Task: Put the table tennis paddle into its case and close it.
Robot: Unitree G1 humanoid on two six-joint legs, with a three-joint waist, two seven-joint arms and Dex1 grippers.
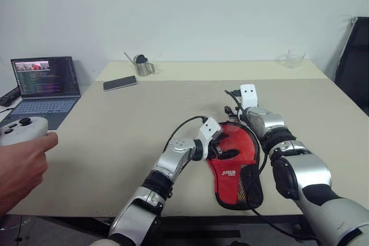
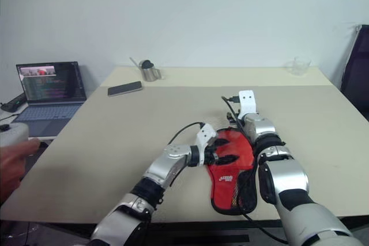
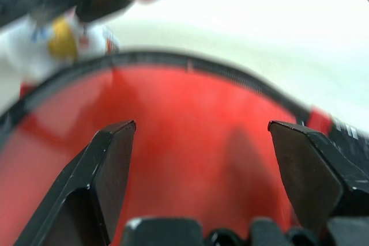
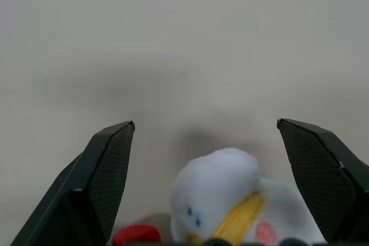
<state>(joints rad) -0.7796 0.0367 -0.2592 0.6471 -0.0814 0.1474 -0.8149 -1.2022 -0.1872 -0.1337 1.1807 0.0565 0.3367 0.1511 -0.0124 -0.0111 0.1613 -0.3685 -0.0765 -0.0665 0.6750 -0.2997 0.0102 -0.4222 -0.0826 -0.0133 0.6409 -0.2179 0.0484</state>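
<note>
My left claw (image 3: pixel 199 136) spread wide over soft red fabric case (image 1: pixel 233 168), black zipper rim, mesh pocket; right claw (image 4: pixel 204 136) apart too above small plush duck charm (image 4: pixel 230 205), matte beige desk (image 1: pixel 115 136).

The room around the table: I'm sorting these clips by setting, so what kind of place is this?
Probably an office or lab used for testing. A plain white wall backs a large beige table, an open laptop shows code, and a person's hand holds a game-style controller at the side.

white logo on case (image 1: pixel 230 173), unreadable
</note>
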